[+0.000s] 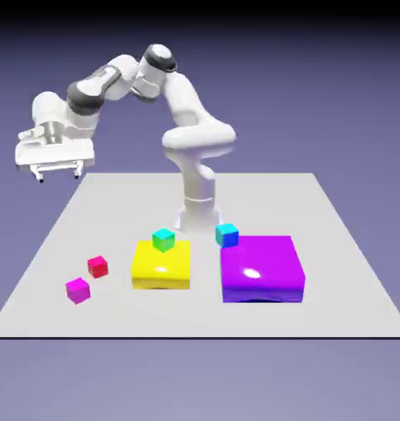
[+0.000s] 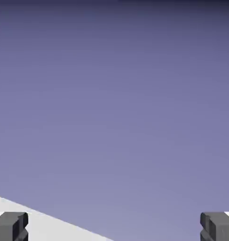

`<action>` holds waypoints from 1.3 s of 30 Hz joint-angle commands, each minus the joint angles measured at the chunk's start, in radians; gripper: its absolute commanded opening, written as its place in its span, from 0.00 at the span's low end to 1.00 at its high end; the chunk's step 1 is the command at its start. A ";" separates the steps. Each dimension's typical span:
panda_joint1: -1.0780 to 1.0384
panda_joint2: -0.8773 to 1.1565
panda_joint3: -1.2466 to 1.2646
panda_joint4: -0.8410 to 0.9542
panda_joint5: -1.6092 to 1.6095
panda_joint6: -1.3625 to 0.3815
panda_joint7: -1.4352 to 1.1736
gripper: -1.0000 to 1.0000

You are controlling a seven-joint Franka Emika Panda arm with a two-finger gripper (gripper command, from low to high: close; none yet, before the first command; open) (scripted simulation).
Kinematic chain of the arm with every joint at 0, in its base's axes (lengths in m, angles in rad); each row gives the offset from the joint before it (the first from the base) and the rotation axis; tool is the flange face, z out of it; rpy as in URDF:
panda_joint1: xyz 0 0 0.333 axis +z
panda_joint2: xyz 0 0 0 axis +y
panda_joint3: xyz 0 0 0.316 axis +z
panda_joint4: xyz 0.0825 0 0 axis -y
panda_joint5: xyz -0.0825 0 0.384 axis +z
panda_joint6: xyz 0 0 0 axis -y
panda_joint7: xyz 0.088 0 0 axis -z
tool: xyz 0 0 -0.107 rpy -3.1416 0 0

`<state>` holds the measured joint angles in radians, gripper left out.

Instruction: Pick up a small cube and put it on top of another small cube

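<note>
Your empty two-finger pincer (image 1: 58, 174), spread wide, above and toward the exterior view's left of the small plain red cube (image 1: 98, 267). Red cube: on the pale grey surface (image 1: 260, 201), well below your pincer.

Small cube (image 1: 98, 267) beside yellow block (image 1: 162, 265)

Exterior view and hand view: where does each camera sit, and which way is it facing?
Exterior view: stands across the table, above it, facing the robot; shows the whole arm and the open gripper.
Hand view: rides on the hand, looking along the gripper past both finger tips, mostly at backdrop.
Both share: gripper fingers, table, backdrop.
</note>
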<state>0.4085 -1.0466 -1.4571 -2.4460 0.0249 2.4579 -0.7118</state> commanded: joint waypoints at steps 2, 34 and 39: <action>0.020 -0.024 -0.073 0.018 0.001 -0.029 -0.072 0.50; 0.312 -0.172 -0.569 0.031 -0.008 -0.358 -0.645 0.00; 0.471 -0.102 -0.413 -0.150 -0.032 -0.465 -0.587 0.00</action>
<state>0.8790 -1.1485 -1.8698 -2.5962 -0.0091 1.9923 -1.2983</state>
